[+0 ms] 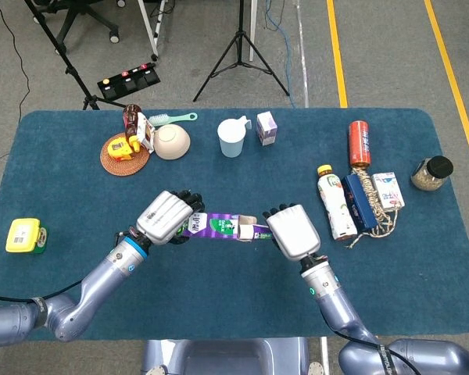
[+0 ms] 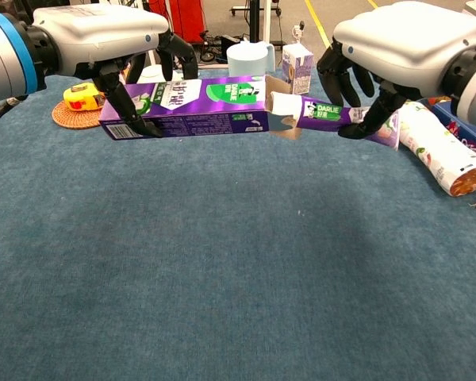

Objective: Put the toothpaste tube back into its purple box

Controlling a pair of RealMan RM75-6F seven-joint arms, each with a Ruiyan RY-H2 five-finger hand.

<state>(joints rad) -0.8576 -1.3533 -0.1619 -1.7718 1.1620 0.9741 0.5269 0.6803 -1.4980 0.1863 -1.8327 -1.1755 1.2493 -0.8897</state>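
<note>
Toothpaste tube (image 2: 337, 113) is hanging above the blue bench (image 2: 222, 262), lying nearly level, with its white cap end sitting right at the open mouth of the purple box (image 2: 186, 107). The right hand (image 2: 397, 44) is gripping the tube from above: dark fingers (image 2: 363, 123) are curling down around the tube's rear half, so the tube's flat tail is sticking out just past them toward the right, while the capped end is reaching out to the left, clear of the fingers. The left hand (image 2: 103, 36) is holding the box up off the bench in the same way, its fingers (image 2: 135, 119) wrapping over the box's closed end, leaving the open end with its loose flap facing the tube. In the head view the box (image 1: 215, 226) and the tube (image 1: 258, 231) are forming one line between the left hand (image 1: 166, 217) and the right hand (image 1: 293, 232).

A white cup (image 1: 230, 138), a small carton (image 1: 266, 128), a bowl (image 1: 172, 142) and a drink bottle (image 1: 336, 203) are standing or lying further back on the bench.
</note>
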